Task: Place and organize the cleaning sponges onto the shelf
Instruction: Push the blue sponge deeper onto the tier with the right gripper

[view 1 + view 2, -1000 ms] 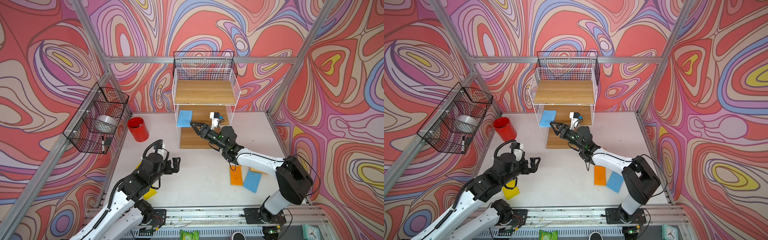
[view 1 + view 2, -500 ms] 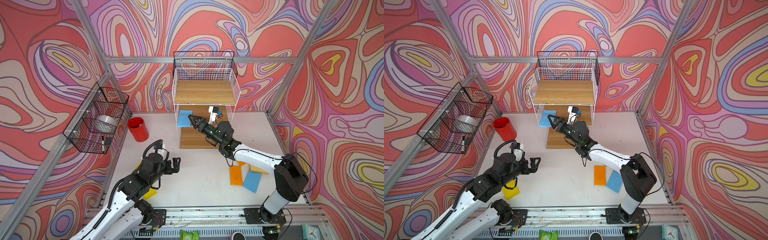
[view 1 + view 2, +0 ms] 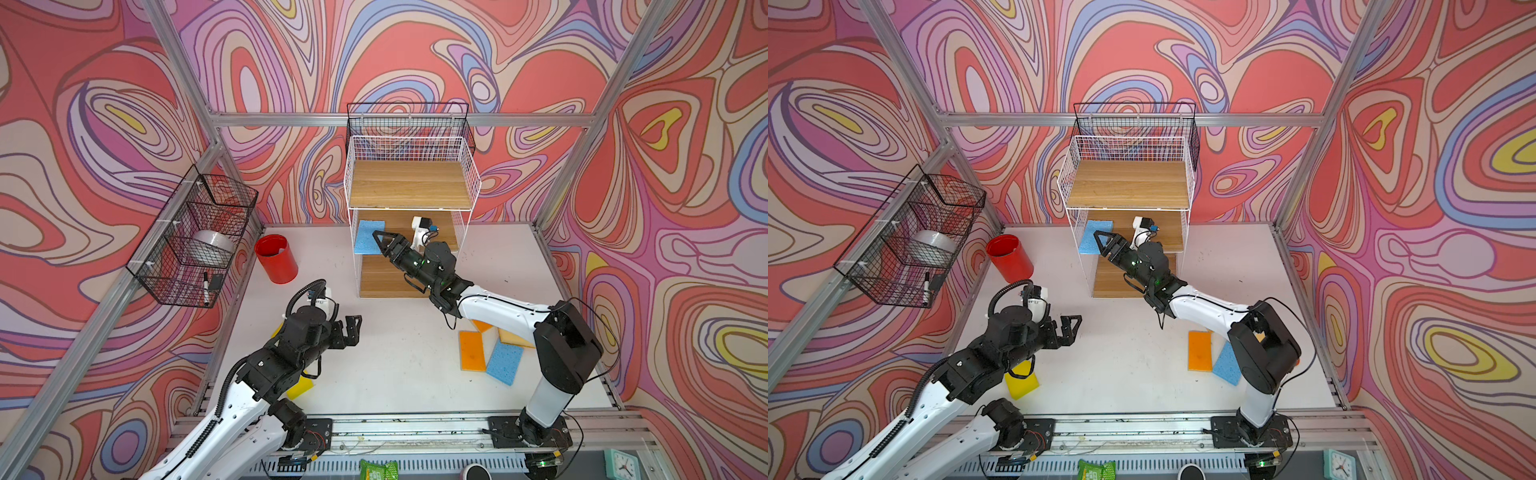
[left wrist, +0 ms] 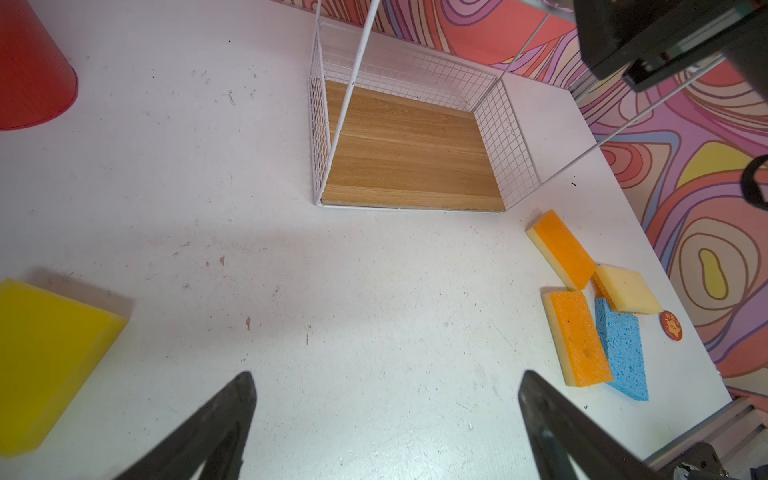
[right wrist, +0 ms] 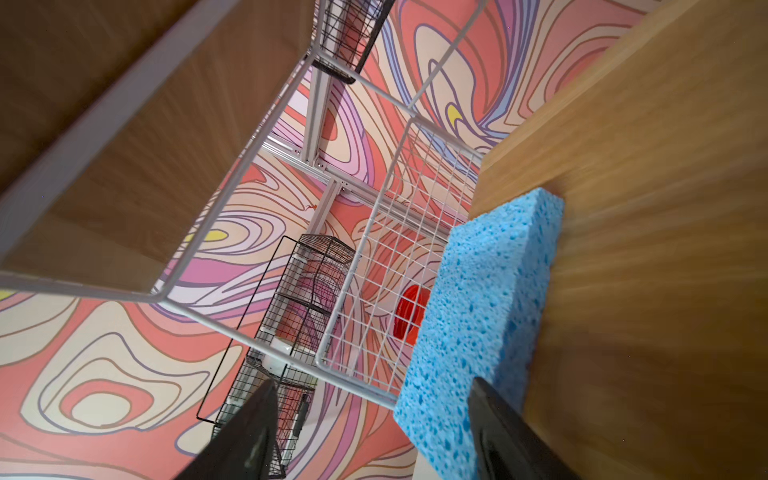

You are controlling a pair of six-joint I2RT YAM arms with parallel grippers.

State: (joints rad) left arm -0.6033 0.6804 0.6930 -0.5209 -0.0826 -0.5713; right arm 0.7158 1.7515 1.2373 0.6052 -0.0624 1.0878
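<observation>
Right gripper (image 3: 380, 241): jaws spread and clamped on nothing, reaching into the middle tier of the tall white wire-grid shelf with wooden boards (image 3: 411, 185).
Contact: one finger seems to lie along the side of the light blue porous rectangular sponge (image 5: 478, 316). The wrist view is too blurred to be sure they touch.
Blue sponge's place: flat on the left end of the middle board, just beside the wire side wall.
Change, right arm: a second ago its tips stood in front of the shelf, short of the sponge. Now they are further in and alongside it.
Change, sponge: same spot as before.
Left gripper (image 3: 349, 330): jaws fully apart and empty, hovering over the white table (image 3: 395, 386), unmoved since a second ago.
Below the left arm: a bright yellow foam sponge (image 4: 41, 365) flat on the table.
By the right arm's base: a close cluster of two orange sponges with pale yellow layers (image 4: 577, 336), a third turned pale side up (image 4: 627, 289) and a second light blue sponge (image 4: 623, 353).
Writing: none readable. The print on the green packet (image 3: 378, 471) at the front rail is too small, and the round orange sticker (image 4: 671, 328) shows only a star figure.
</observation>
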